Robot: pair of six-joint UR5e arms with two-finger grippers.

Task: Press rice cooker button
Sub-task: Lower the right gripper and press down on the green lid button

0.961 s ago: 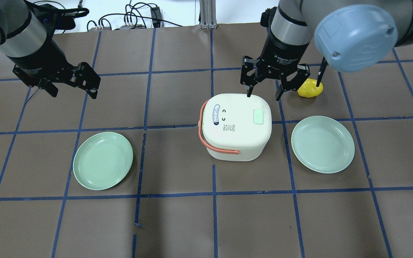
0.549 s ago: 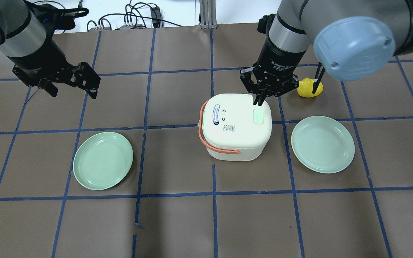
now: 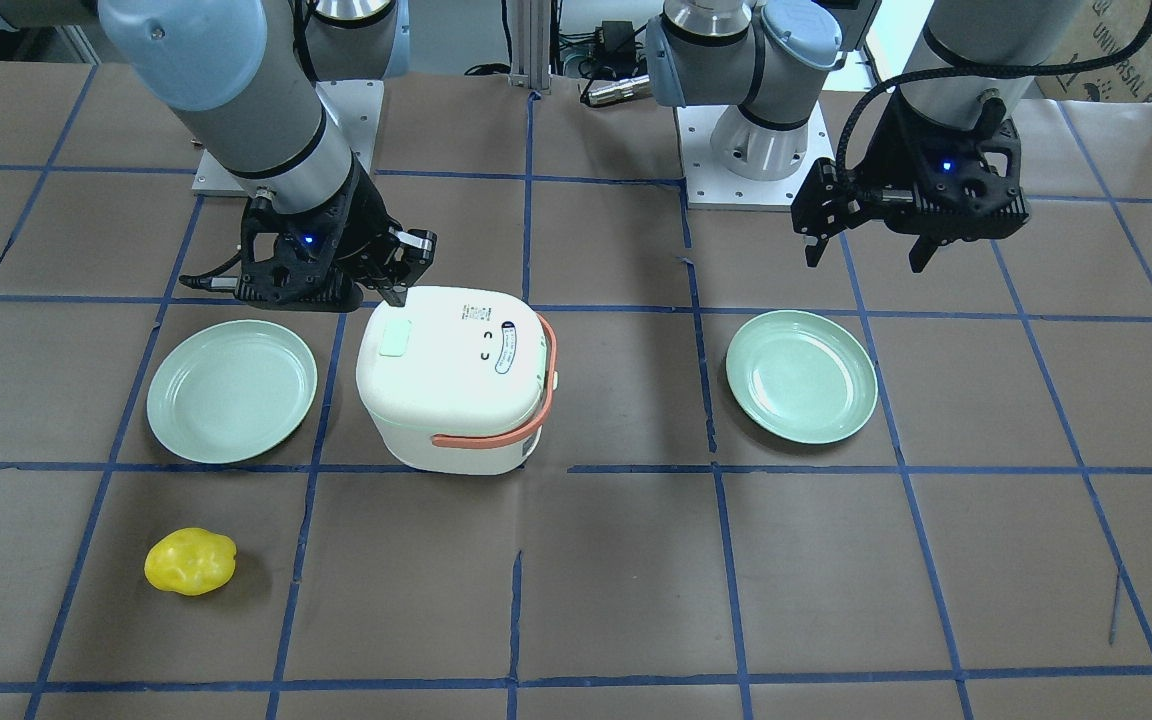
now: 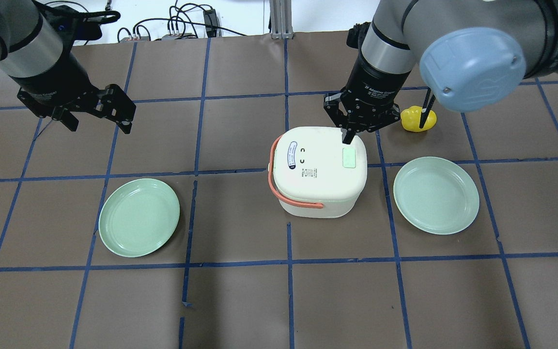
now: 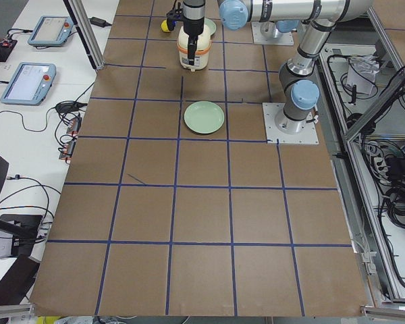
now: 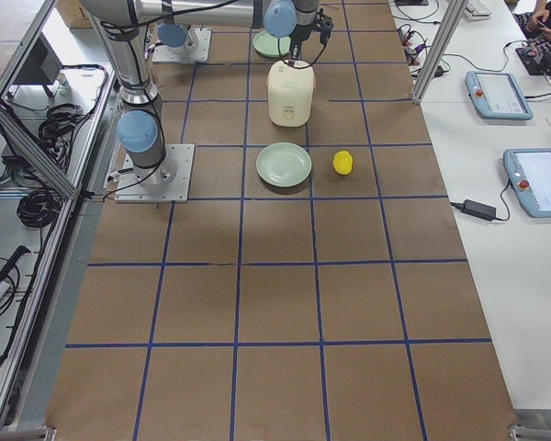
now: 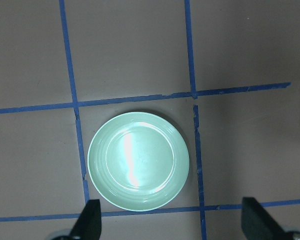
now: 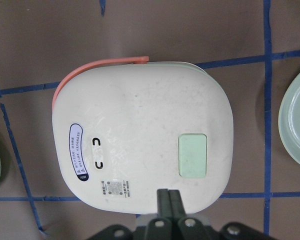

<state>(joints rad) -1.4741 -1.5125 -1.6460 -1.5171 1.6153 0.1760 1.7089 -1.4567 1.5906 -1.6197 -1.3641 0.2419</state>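
Observation:
The white rice cooker [image 4: 317, 184] with a salmon handle stands mid-table. A light green button [image 4: 349, 157] sits on its lid; it also shows in the right wrist view [image 8: 192, 155] and the front view [image 3: 395, 338]. My right gripper [image 4: 347, 138] is shut and empty. Its joined fingertips point down over the lid's far edge, just beyond the button, as the right wrist view [image 8: 169, 200] and front view [image 3: 398, 295] show. I cannot tell whether they touch the lid. My left gripper [image 4: 99, 125] is open and empty, high above the table's left side.
A green plate [image 4: 139, 217] lies left of the cooker, below my left gripper [image 7: 172, 225]. A second green plate [image 4: 436, 195] lies right of the cooker. A yellow lumpy object [image 4: 413, 119] lies behind that plate, close to my right arm.
My right gripper has gone from open to shut and moved from behind the cooker onto the lid's far edge, toward the button. The left arm has not moved.

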